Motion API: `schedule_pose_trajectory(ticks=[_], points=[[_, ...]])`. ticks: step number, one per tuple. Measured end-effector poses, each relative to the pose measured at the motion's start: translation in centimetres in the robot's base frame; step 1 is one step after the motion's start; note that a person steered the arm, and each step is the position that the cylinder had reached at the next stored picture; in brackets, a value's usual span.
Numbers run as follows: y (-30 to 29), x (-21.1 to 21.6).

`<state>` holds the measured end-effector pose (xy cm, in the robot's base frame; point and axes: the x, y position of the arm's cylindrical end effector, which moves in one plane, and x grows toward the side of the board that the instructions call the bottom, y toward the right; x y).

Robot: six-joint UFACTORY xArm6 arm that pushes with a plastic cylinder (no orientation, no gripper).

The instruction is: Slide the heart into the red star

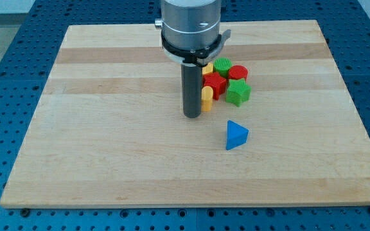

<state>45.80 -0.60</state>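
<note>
My tip [192, 115] rests on the wooden board [108, 141] near its middle. A yellow block [207, 97], maybe the heart, sits just to the tip's right, touching or nearly touching the rod; its shape is partly hidden. The red star [215, 83] lies right above that yellow block, touching it. A second yellow block [207, 67] peeks out beside the rod above the star.
A tight cluster lies right of the rod: a green block [223, 65] at the top, a red round block [237, 72] and a green star [237, 93]. A blue triangle [236, 135] lies alone below and right of the tip.
</note>
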Motion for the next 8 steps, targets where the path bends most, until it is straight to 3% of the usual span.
schedule_pose_trajectory(ticks=[6,8], points=[[-0.7,-1.1],[-0.2,2.3]])
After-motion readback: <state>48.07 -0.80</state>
